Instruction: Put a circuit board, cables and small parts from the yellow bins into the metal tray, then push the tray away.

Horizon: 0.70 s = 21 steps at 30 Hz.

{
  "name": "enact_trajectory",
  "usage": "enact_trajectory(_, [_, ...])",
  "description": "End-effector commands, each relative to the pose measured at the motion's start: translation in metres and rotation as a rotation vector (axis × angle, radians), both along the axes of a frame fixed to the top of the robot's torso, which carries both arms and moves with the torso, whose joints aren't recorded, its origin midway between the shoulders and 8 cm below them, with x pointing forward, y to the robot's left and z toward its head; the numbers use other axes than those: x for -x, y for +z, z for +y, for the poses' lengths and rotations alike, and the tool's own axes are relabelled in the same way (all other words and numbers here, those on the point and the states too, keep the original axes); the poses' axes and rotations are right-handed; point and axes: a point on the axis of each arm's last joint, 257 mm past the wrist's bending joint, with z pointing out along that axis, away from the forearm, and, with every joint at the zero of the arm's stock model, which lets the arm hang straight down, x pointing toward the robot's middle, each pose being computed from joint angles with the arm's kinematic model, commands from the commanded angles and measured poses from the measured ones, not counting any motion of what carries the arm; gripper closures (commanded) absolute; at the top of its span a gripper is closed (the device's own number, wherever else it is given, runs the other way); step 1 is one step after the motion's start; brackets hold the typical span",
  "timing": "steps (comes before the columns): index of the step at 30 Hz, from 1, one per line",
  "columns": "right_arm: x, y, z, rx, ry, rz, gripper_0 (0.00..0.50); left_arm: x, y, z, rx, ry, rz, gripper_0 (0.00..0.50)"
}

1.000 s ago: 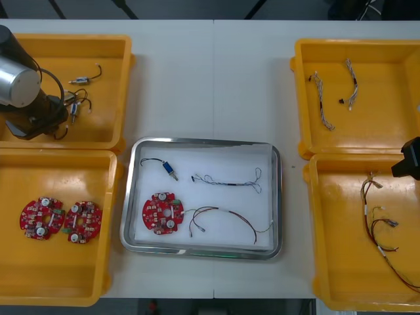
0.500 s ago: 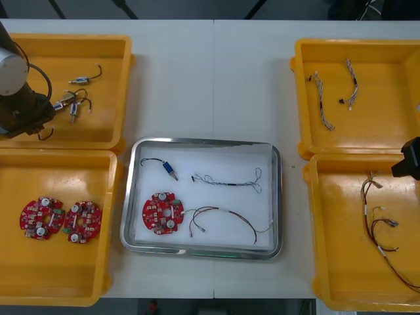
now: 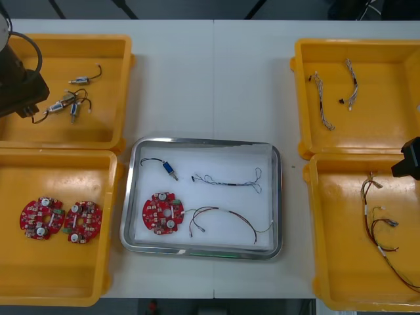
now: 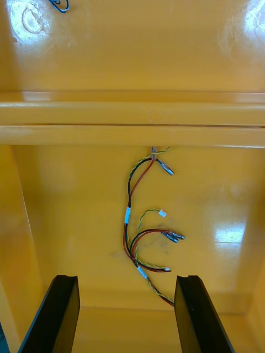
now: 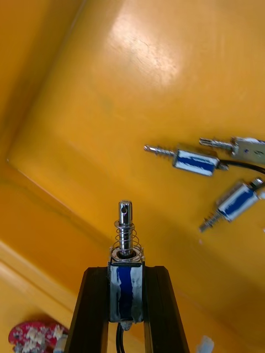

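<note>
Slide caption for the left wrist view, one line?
Left gripper shut on a small metal part above the yellow bin, three more small metal parts lying on its floor.

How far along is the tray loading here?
Done: the metal tray holds a circuit board, a twisted blue and white cable, a red and yellow cable and one small metal part. In hand: the left gripper, over the far left bin, has fingers shut on a second small metal part. The right gripper waits open over the near right bin. Left: placing that part, then pushing the tray away.
</note>
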Motion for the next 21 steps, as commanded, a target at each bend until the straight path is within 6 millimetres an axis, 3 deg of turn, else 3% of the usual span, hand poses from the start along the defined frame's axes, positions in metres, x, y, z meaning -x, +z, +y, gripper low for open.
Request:
enact_trajectory(1, [0.001,0.013,-0.011,0.043,0.015,-0.029,0.0,-0.002,0.064,-0.002,0.003,-0.044,-0.074,0.5])
enact_trajectory(10, [0.001,0.013,-0.011,0.043,0.015,-0.029,0.0,0.011,0.08,-0.053,0.091,-0.007,-0.112,0.5])
enact_trajectory(21, [0.001,0.013,-0.011,0.043,0.015,-0.029,0.0,0.04,0.08,-0.121,0.188,0.044,-0.128,0.5])
